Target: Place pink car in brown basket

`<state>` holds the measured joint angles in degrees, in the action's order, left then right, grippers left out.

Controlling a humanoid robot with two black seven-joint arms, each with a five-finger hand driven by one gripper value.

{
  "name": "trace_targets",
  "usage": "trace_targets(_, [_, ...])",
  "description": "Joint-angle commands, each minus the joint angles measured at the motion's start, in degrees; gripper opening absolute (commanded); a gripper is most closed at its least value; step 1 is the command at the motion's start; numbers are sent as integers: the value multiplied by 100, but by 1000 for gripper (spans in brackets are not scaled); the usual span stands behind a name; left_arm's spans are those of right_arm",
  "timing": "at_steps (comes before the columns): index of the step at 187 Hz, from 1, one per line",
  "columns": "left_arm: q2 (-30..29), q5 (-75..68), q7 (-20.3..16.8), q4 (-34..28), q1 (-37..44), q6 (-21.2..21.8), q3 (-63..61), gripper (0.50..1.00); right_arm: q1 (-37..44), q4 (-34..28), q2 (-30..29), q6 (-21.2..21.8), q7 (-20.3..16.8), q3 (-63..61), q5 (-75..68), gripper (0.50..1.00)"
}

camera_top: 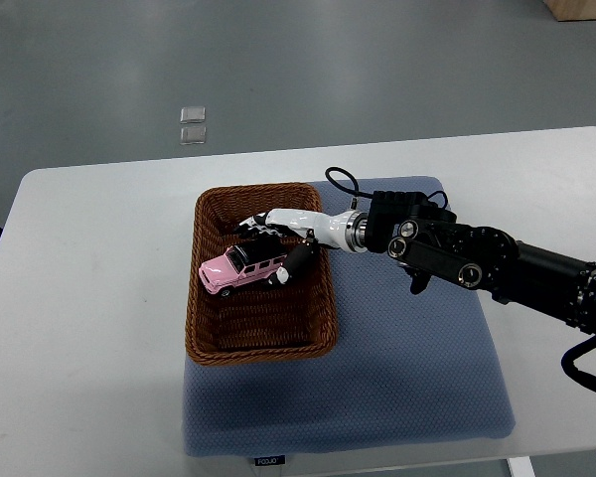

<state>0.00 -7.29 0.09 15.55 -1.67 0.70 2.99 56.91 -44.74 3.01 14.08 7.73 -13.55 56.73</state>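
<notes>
Pink car (240, 270) is sitting inside the brown basket (261, 346), around the middle of it, lying a bit diagonal with its nose toward the basket's left wall and its tail end toward the right wall. It looks like it's resting on the woven floor, wheels down as far as I can see.

Coming in from the right edge is the right arm, all black motor housings and a loop of cable, reaching across the blue-grey pad (407, 388) and over the basket's right rim. The right hand (283, 243) is white with black fingers, and it's down in the basket right at the car. One dark finger or thumb (293, 263) is touching the car's rear end, and the other fingers (253, 227) sit just behind the roof on the far side. So it reads as wrapped loosely around the back of the car, pinching it between thumb and fingers, though the contact on the far side is hard to make out.

Basket sits on the left part of the pad, and the pad lies on a white table (89, 328). Grey floor beyond the table, with two small clear square things (192, 124) on it.
</notes>
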Motion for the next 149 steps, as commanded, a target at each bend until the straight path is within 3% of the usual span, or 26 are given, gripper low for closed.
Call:
trace_targets(1, [0, -1, 0, 0, 0, 0, 0, 1000, 118, -17, 226, 69, 1, -60, -92, 897])
trace_targets(23, [0, -1, 0, 0, 0, 0, 0, 1000, 391, -35, 596, 218, 1, -359, -171, 897])
trace_targets(59, [0, -1, 0, -8, 0, 0, 0, 1000, 128, -35, 1035, 465, 18, -2010, -979, 897])
trace_targets(95, [0, -1, 0, 0, 0, 0, 0, 1000, -1024, -35, 912, 456, 18, -3944, -2965, 897])
trace_targets(119, [0, -1, 0, 9, 0, 0, 0, 1000, -1384, 167, 552, 403, 53, -4489, -4091, 909])
trace_targets(149, [0, -1, 0, 0, 0, 0, 0, 1000, -1490, 835, 306, 447, 607, -4498, -4680, 909])
